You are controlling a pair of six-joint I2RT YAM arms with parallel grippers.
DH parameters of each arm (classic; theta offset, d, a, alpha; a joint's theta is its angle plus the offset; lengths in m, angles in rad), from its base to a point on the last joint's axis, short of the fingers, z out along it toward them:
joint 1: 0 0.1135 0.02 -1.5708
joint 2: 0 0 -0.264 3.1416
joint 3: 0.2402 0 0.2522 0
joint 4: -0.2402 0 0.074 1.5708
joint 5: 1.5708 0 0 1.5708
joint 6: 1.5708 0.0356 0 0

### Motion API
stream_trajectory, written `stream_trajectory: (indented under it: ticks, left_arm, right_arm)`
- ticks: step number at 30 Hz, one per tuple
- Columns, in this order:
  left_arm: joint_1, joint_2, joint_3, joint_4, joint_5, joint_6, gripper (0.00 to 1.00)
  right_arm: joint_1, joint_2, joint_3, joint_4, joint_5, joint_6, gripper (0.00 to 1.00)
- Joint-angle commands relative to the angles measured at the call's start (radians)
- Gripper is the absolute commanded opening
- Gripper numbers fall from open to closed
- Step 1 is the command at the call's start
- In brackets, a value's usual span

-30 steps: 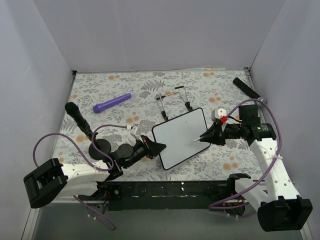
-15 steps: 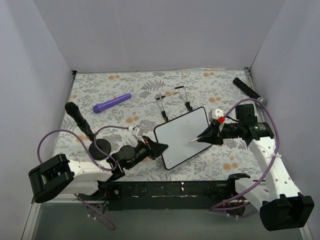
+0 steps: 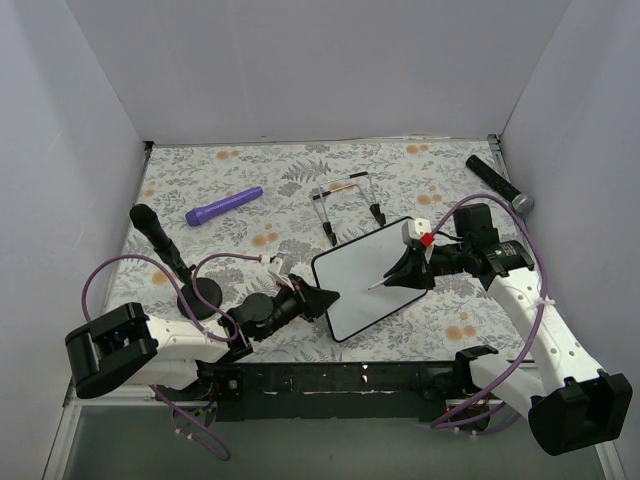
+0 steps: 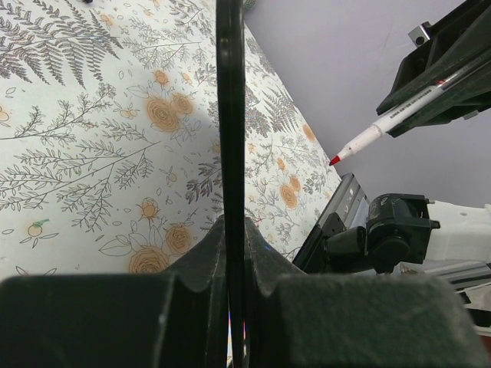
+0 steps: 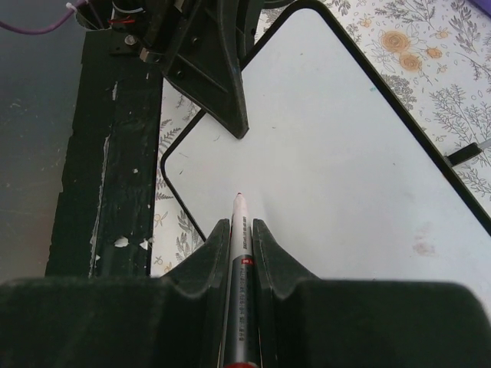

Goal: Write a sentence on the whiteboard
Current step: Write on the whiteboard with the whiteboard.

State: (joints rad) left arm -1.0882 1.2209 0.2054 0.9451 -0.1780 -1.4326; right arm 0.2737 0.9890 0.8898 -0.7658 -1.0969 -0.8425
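Note:
The whiteboard [image 3: 375, 275] is held tilted above the floral mat, white with a thin black rim. My left gripper [image 3: 325, 297] is shut on its near-left edge. In the left wrist view the whiteboard [image 4: 230, 115] runs edge-on as a black line out of that gripper [image 4: 232, 230]. My right gripper [image 3: 400, 272] is shut on a slim marker [image 3: 380, 283] with its red tip bared. In the right wrist view the marker [image 5: 239, 230] points from the gripper [image 5: 240, 226] over the whiteboard [image 5: 330, 153]. From the left wrist, the marker [image 4: 383, 123] tip hangs clear of the board. No sentence shows on the board.
A black wire stand [image 3: 345, 200] sits just behind the board. A purple pen-shaped tube [image 3: 223, 207] lies at the back left. A black rod [image 3: 158, 238] on a round base [image 3: 200, 297] stands left. Another black cylinder [image 3: 497, 180] rests back right. Grey walls close three sides.
My right gripper has carried the marker leftward, further over the board. My left gripper and the board have shifted slightly to the right.

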Motion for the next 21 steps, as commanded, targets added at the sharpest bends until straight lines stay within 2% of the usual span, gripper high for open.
stream_trajectory:
  ticks: [1, 21]
  left_arm:
    - [-0.013, -0.015, 0.011, 0.121, -0.035, 0.015, 0.00]
    - [-0.053, 0.026, 0.019, 0.158, -0.081, 0.034, 0.00]
  right_arm:
    - [0.019, 0.008, 0.015, 0.065, 0.012, 0.037, 0.01]
    - [0.032, 0.010, -0.005, 0.163, -0.001, 0.094, 0.01]
